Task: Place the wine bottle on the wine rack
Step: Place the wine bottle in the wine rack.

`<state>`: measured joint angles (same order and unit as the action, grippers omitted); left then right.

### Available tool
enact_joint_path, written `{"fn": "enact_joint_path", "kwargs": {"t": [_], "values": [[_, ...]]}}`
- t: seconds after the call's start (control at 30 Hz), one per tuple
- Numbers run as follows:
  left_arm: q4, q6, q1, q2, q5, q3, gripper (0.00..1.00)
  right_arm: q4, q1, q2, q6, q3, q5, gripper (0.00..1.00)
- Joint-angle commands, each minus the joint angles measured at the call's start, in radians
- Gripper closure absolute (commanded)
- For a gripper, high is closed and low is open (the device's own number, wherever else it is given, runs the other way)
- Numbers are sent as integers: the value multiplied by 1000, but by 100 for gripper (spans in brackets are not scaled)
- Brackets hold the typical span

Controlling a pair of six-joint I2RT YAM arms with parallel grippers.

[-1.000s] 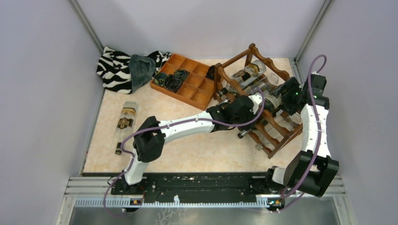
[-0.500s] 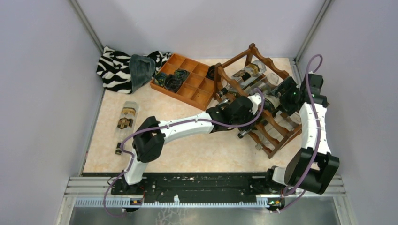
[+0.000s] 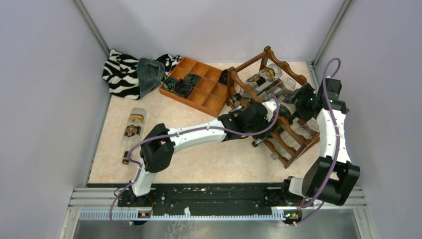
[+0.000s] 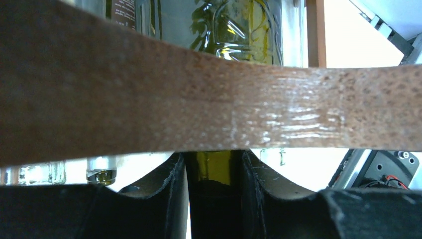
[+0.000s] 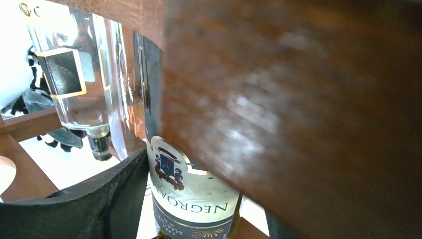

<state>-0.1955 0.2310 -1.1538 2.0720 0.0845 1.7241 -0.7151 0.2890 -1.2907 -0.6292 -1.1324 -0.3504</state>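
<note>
The reddish-brown wine rack (image 3: 287, 148) stands at the right of the table, with several bottles in its tiers. A dark green wine bottle (image 3: 284, 110) lies across it between my two grippers. My left gripper (image 3: 262, 115) is shut on the bottle's neck (image 4: 215, 160), with the fingers (image 4: 174, 199) just under a scalloped rail (image 4: 199, 99). My right gripper (image 3: 299, 103) reaches in from the rack's far side. Its left finger (image 5: 104, 199) lies against the labelled bottle body (image 5: 186, 194). A small gap shows on the other side. A blurred rail (image 5: 298, 99) hides most of the right finger.
A clear bottle (image 3: 133, 130) lies on the table at the left. A flat orange-brown compartment tray (image 3: 199, 90) sits left of the rack, with a zebra cloth (image 3: 119, 74) and a grey cloth (image 3: 149, 74) to its left. A clear bottle (image 5: 74, 74) rests in the rack beside the dark one.
My right gripper has shifted slightly left, further into the rack. The left arm and the bottle's neck have barely moved.
</note>
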Motion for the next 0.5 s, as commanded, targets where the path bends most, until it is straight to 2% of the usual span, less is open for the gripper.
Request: {"fn": "enact_joint_path", "kwargs": {"t": [0.0, 0.17, 0.27, 0.47], "values": [[318, -22, -7, -55, -58, 42, 100, 63, -33, 2, -11, 5, -72, 35], [317, -18, -7, -52, -64, 45, 99, 70, -32, 19, -11, 11, -64, 42], [319, -13, -7, -50, -68, 45, 94, 75, -24, 24, -15, 18, -67, 47], [314, -1, -7, -45, -79, 46, 70, 93, 18, 42, -27, 32, -91, 51]]}}
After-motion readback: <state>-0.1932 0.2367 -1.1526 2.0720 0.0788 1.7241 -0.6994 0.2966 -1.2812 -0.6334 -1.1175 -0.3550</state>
